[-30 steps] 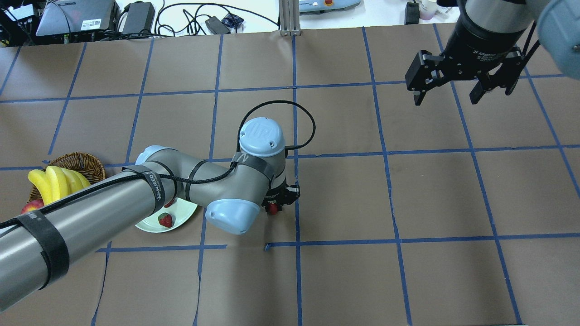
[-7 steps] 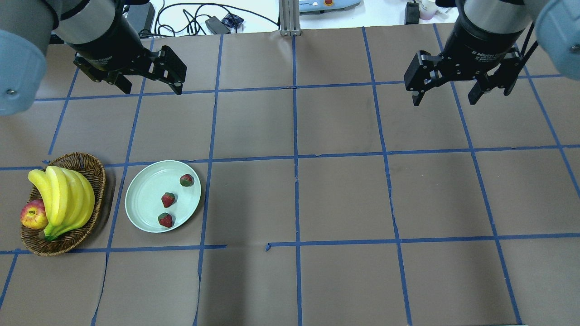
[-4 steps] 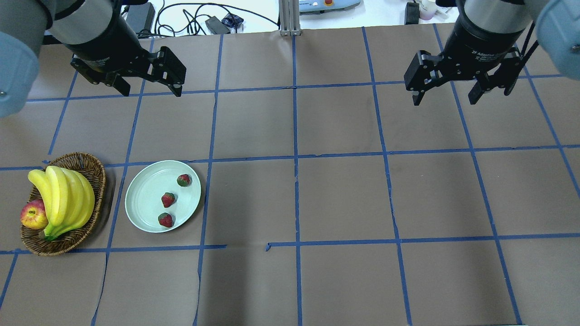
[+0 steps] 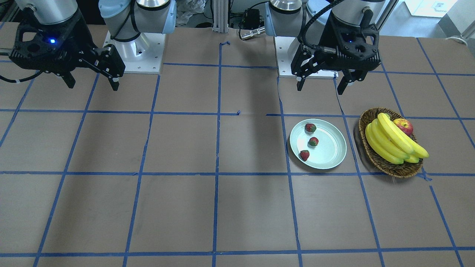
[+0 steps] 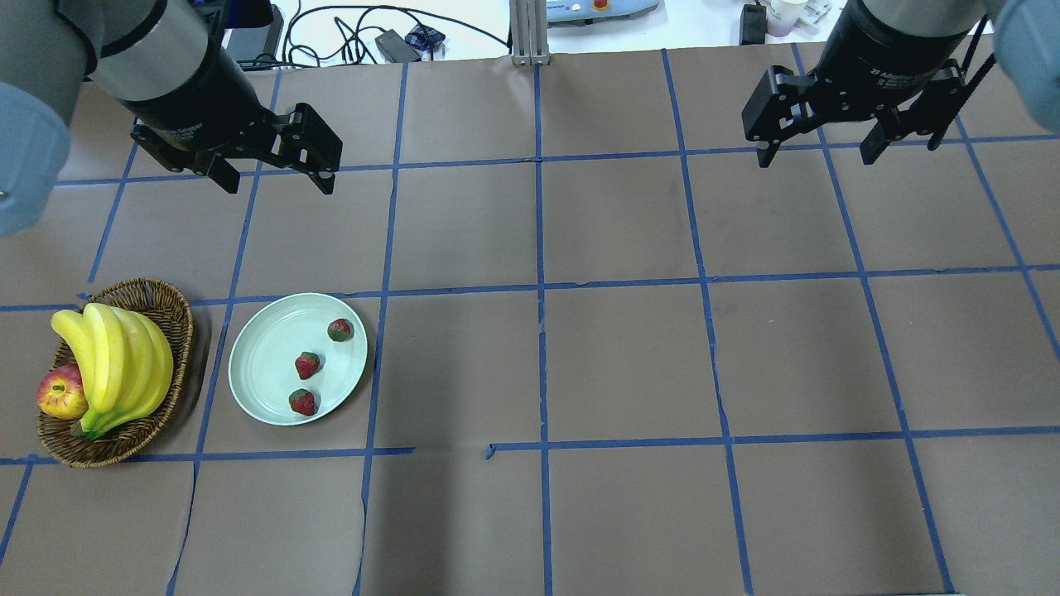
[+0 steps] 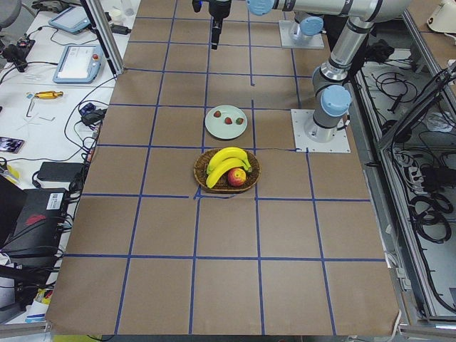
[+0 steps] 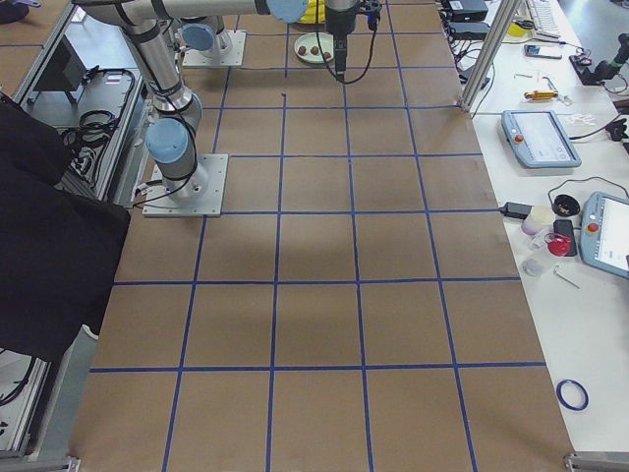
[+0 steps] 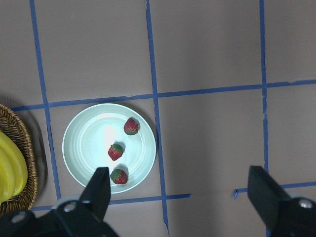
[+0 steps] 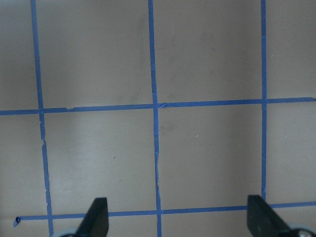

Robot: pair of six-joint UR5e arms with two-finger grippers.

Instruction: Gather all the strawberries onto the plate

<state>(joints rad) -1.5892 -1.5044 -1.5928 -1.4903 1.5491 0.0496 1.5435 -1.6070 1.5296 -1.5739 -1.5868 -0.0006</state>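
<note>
White lettering on the right end effector (image 5: 815,159) reads "2F Adaptive".

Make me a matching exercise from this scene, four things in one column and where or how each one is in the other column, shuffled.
Column one:
1. strawberries
2. apple
3. left gripper
4. plate

Column two:
A. in the basket, next to the bananas
B. open, holding nothing
C. on the table, beside the basket
D. on the plate

Pairs: 1-D, 2-A, 3-B, 4-C.
</note>
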